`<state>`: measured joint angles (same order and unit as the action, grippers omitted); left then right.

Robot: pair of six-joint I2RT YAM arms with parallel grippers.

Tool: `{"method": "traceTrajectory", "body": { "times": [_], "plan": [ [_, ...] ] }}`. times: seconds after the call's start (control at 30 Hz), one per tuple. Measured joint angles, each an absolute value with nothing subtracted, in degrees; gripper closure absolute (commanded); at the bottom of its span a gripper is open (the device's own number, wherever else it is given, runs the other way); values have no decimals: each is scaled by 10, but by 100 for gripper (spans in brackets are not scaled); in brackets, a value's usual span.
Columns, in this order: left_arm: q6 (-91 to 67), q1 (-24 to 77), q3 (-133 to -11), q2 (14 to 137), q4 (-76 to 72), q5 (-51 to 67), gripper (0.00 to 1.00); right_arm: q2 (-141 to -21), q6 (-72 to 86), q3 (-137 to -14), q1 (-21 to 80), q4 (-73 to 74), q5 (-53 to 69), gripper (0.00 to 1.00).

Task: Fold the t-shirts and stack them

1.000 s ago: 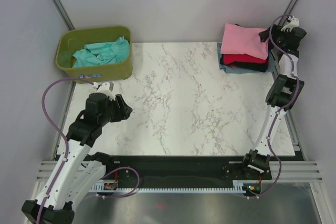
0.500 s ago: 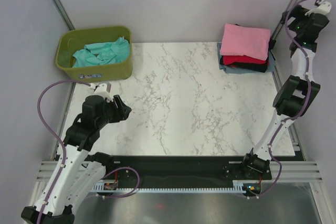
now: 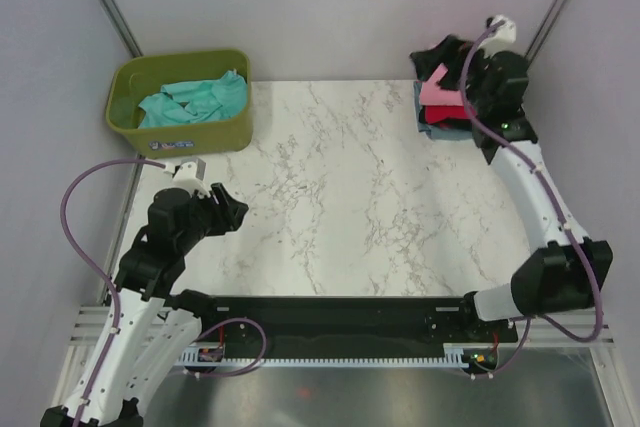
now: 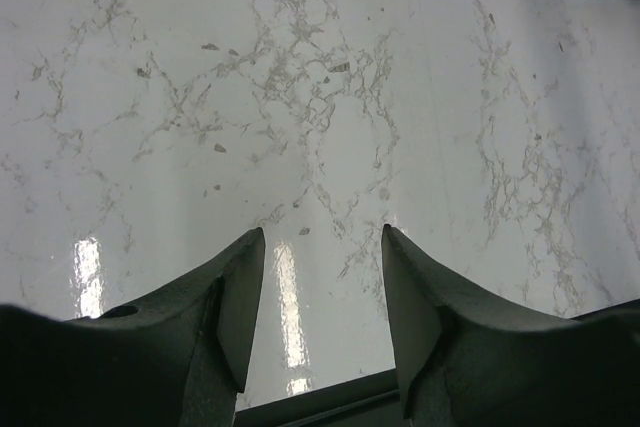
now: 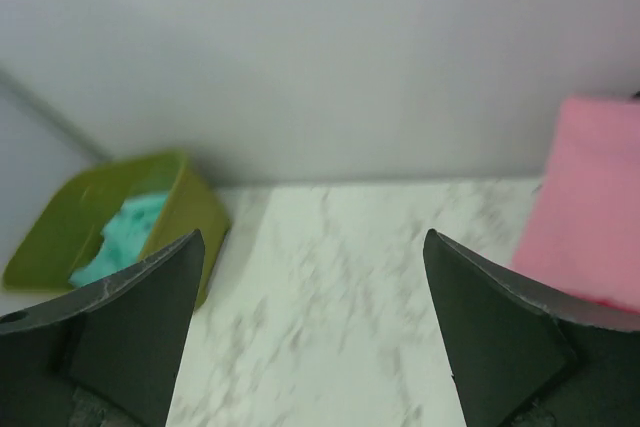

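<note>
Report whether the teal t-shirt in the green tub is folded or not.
Not folded. The teal t-shirt lies bunched in loose, uneven wrinkles inside the olive-green tub, as seen from above and in the right wrist view.

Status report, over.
Left end effector open, empty, over table. Right end effector open, empty, by stack. Teal shirt unfolded in tub. No obstruction seen.

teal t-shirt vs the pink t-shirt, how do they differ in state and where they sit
The teal t-shirt is crumpled and unfolded; the pink t-shirt is folded flat. The teal one lies inside the olive-green tub at the far left; the pink one tops the folded stack on the marble table at the far right. Both sit along the far side.
</note>
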<state>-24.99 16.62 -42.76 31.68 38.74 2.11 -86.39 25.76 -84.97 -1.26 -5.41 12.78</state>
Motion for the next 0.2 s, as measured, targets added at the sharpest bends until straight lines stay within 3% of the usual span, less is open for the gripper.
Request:
{"method": "traceTrajectory", "body": {
  "times": [0.1, 0.2],
  "plan": [
    [-250, 166, -428, 316, 386, 25, 42, -770, 265, -728, 90, -25, 120, 2],
    [-250, 166, -428, 314, 386, 32, 42, -670, 290, -616, 119, -12, 116, 2]
  ]
}}
